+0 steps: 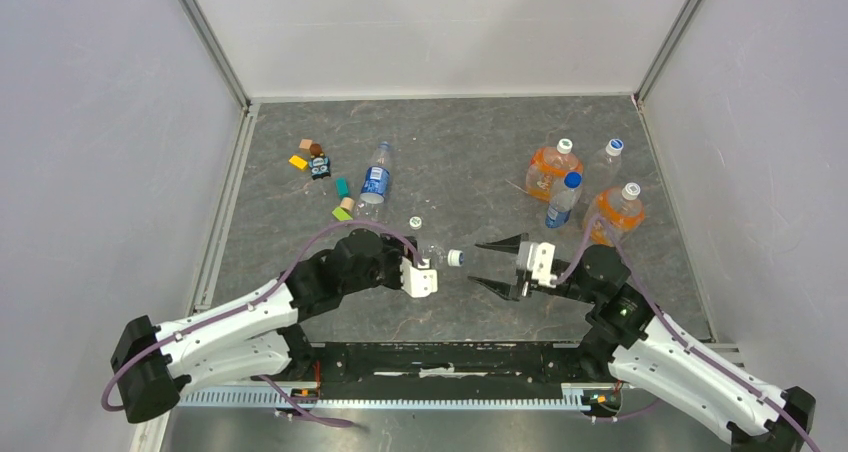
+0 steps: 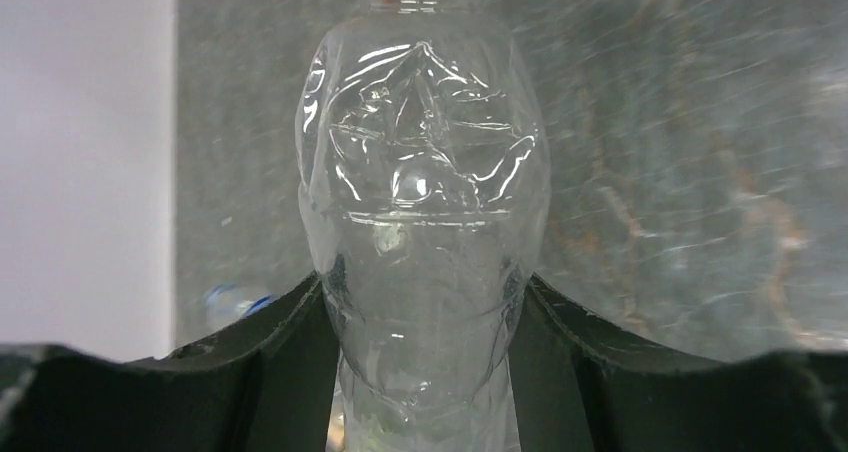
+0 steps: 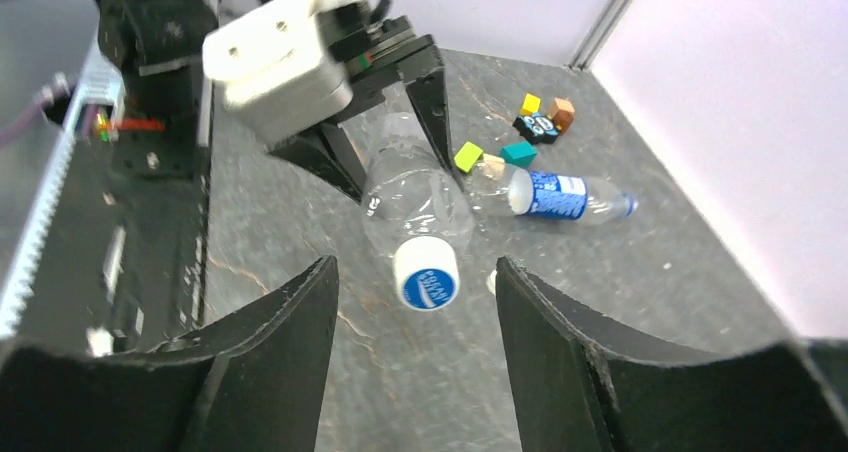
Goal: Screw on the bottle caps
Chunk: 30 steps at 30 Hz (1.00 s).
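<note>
My left gripper is shut on the unlabelled clear bottle, holding it level with its neck pointing right. A white bottle cap with a blue print sits on that neck. My right gripper faces the cap with its jaws open, and neither finger touches it. A second white cap lies on the table. The bottle with the blue label lies on its side farther back.
Two orange-liquid bottles, a blue-capped bottle and a clear bottle stand at the back right. Small coloured blocks lie at the back left. White walls enclose the table.
</note>
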Motion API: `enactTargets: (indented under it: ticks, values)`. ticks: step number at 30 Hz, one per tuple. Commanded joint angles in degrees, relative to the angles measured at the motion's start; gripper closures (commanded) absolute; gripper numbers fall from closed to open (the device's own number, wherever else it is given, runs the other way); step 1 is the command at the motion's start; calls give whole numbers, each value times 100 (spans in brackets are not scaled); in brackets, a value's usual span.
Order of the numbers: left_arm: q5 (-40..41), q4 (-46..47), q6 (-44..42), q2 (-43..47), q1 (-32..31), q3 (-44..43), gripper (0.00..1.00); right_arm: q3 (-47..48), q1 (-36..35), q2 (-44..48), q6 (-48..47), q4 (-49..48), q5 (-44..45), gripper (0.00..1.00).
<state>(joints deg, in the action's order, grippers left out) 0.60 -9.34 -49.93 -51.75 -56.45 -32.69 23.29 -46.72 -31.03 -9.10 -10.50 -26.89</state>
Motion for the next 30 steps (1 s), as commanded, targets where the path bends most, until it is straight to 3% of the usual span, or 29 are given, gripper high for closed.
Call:
enactTargets:
  ticks: [1,5,12,25,30]
  values:
    - [-1730,-413,793,-108,275,-386,98,468,-6,24,-1993,777,-733,36]
    - [-2324,-598,871,-286,389,-527,98,612,-4,-124,-2492,1015,-1102,36]
    - [-2565,-569,966,-323,477,-577,98,1054,-4,-652,-3033,1827,-1849,40]
    - [-2874,-586,1041,-301,521,-629,98,1073,-11,-1039,-3195,2047,-1684,48]
    - [-2942,-545,1065,-314,527,-635,98,1074,-6,-1158,-2894,1862,-1680,56]
